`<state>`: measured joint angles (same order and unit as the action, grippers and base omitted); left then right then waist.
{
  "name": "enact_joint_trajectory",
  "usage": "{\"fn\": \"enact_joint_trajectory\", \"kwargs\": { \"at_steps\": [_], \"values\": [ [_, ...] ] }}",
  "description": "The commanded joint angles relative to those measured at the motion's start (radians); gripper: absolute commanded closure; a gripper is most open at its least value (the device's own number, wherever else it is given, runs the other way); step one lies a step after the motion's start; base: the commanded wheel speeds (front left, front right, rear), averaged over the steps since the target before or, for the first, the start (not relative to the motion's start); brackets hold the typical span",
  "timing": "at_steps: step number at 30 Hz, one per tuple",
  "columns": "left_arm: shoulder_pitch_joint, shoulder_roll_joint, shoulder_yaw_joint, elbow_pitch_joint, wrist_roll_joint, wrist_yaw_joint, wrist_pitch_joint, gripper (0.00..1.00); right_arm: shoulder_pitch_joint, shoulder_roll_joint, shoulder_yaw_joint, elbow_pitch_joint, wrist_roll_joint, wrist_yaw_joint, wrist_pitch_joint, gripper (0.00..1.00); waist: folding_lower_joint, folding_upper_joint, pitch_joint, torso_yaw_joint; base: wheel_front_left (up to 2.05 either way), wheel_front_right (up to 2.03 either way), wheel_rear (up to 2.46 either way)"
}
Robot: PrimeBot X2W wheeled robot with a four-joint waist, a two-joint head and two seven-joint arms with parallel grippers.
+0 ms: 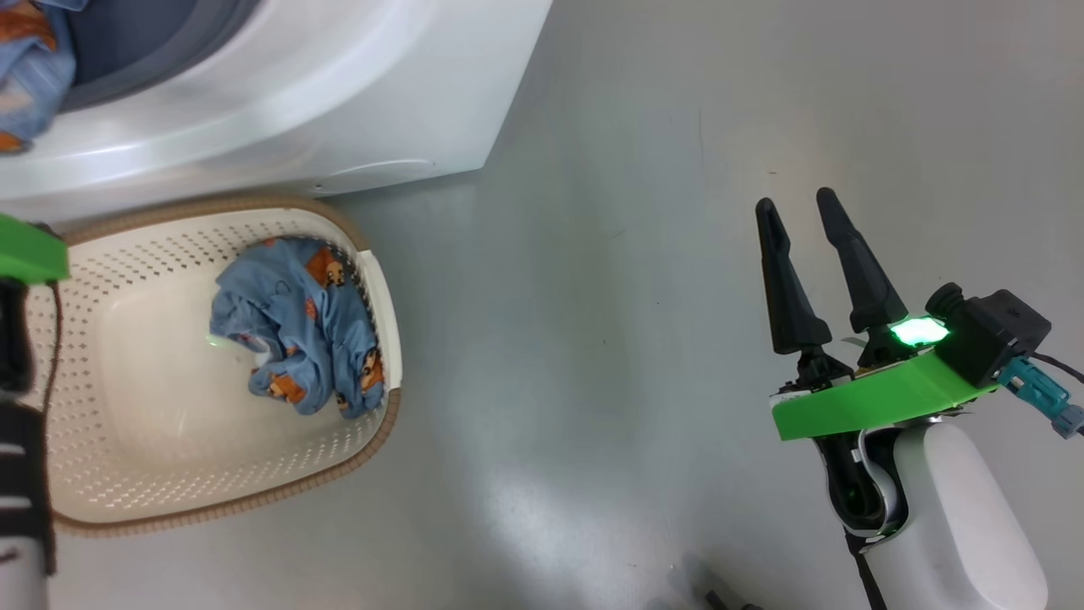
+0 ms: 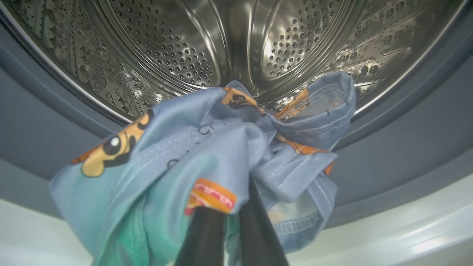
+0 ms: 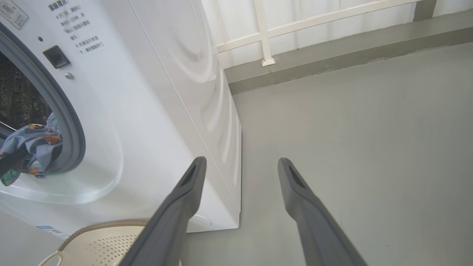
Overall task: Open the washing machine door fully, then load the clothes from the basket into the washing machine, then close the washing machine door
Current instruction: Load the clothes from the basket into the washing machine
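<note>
Left gripper (image 2: 231,210), clamped on one garment (image 2: 207,147), is being held at the drum (image 2: 184,48) mouth in the loading step, while the right gripper (image 1: 797,203) is being held spread wide over the floor (image 1: 593,339); a release deeper inside is judged due next, the other garment (image 1: 296,322) lying in the basket (image 1: 377,280).

Grey floor (image 1: 593,339) — white railing (image 3: 262,33) beyond

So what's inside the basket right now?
One crumpled light-blue bear-print garment lies in the basket, against its right wall. Anything beneath it is covered, and the robot's left arm hides the left edge.
</note>
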<state>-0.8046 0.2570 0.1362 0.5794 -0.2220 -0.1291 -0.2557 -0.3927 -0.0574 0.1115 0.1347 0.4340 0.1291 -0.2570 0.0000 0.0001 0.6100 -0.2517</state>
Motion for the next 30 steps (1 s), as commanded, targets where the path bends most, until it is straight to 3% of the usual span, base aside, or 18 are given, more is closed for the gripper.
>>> {"fn": "enact_joint_trajectory", "kwargs": {
  "at_steps": [1,13,19,29,30],
  "values": [
    [-0.031,0.057,0.011,-0.002,0.011,-0.002,-0.006,1.00,0.005,0.006,0.023,-0.019,0.008,0.002,-0.005,0.00,0.0000,-0.0001,-0.002,-0.007,0.00,0.00,0.00],
    [-0.294,0.136,-0.096,0.253,0.044,-0.002,-0.006,1.00,0.015,0.007,0.046,-0.019,0.052,0.002,-0.005,0.00,0.0000,-0.0001,-0.001,-0.067,0.00,0.00,0.00],
    [-0.405,0.166,-0.096,0.258,0.071,0.006,-0.006,1.00,0.013,0.007,0.061,-0.021,0.073,0.002,-0.005,0.00,0.0000,-0.0001,0.011,-0.104,0.00,0.00,0.00],
    [-0.492,0.184,-0.147,0.551,0.118,0.022,-0.001,1.00,0.024,0.007,0.075,-0.020,0.093,0.002,-0.005,0.00,0.0000,-0.0001,0.011,-0.124,0.00,0.00,0.00],
    [-0.503,0.185,-0.149,0.573,0.117,0.022,0.004,0.92,0.024,0.007,0.075,-0.019,0.094,0.002,-0.005,0.00,0.0000,-0.0001,0.011,-0.123,0.00,0.00,0.00]
  ]
}}
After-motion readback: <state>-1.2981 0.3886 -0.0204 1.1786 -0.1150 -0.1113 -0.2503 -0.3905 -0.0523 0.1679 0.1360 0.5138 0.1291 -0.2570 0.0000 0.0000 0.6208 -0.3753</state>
